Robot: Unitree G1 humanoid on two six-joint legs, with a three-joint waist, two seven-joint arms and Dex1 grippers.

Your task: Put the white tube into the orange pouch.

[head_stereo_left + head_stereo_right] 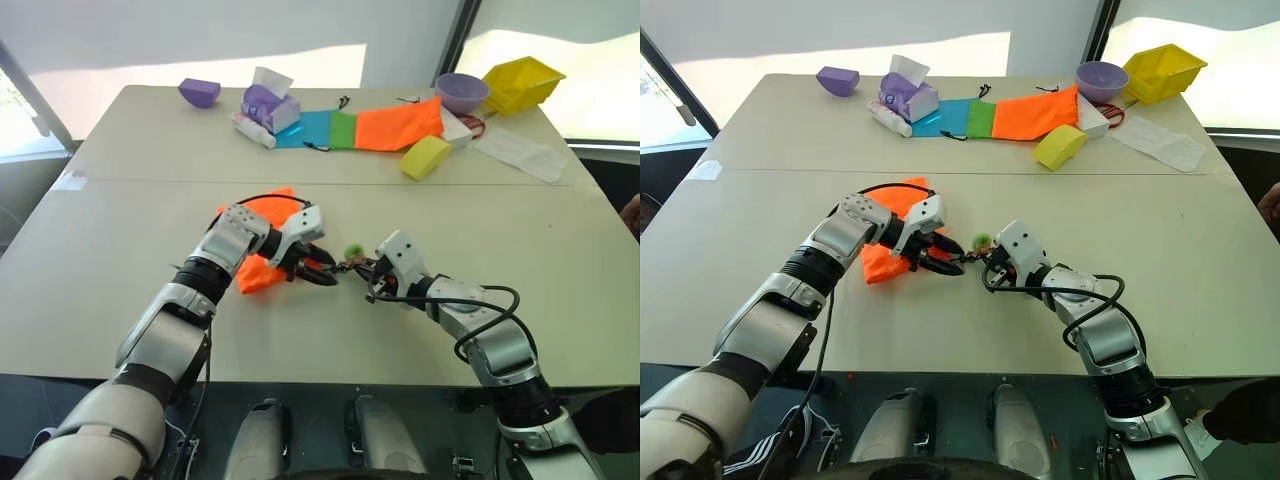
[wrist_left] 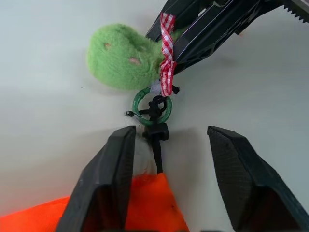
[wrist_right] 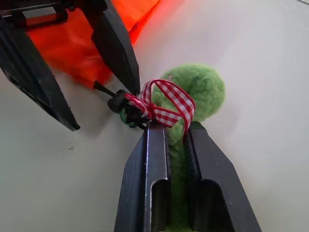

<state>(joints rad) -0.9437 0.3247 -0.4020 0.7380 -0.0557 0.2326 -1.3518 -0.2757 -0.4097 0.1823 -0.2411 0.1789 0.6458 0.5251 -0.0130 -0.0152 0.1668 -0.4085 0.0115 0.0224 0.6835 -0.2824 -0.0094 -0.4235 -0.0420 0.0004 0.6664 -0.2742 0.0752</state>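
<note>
The orange pouch (image 1: 258, 272) lies crumpled on the table in front of me, partly under my left wrist. Its dark cord runs through a small green ring (image 2: 152, 104) to a fuzzy green bead (image 1: 352, 252) tied with a red-checked ribbon. My right gripper (image 3: 176, 128) is shut on that bead. My left gripper (image 2: 171, 130) is open, its fingers straddling the pouch's corner (image 2: 154, 203) and the cord, close to the right gripper's tips. The white tube is in view.
Along the table's far side lie a whitish tube (image 1: 252, 130), a purple tissue pack (image 1: 270, 105), blue, green and orange pouches (image 1: 400, 125), a yellow block (image 1: 426, 157), a purple bowl (image 1: 462, 92) and a yellow bin (image 1: 522, 82).
</note>
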